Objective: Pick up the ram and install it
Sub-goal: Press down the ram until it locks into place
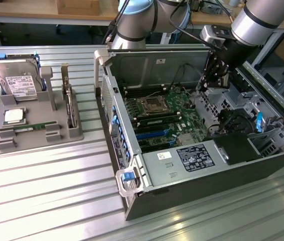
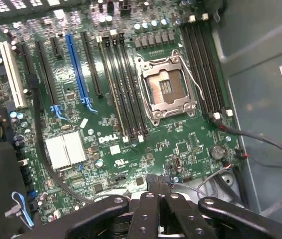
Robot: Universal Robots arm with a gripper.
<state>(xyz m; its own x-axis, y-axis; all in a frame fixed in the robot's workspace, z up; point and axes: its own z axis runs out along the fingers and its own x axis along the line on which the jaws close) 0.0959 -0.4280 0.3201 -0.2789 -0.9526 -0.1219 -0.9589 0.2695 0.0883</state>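
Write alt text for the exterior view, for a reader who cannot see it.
A robot arm reaches into an open computer case, its shut, empty tool hanging over the motherboard. On the exterior view's left, a grey holder tray on the metal table carries the ram, a hard drive and a processor chip.
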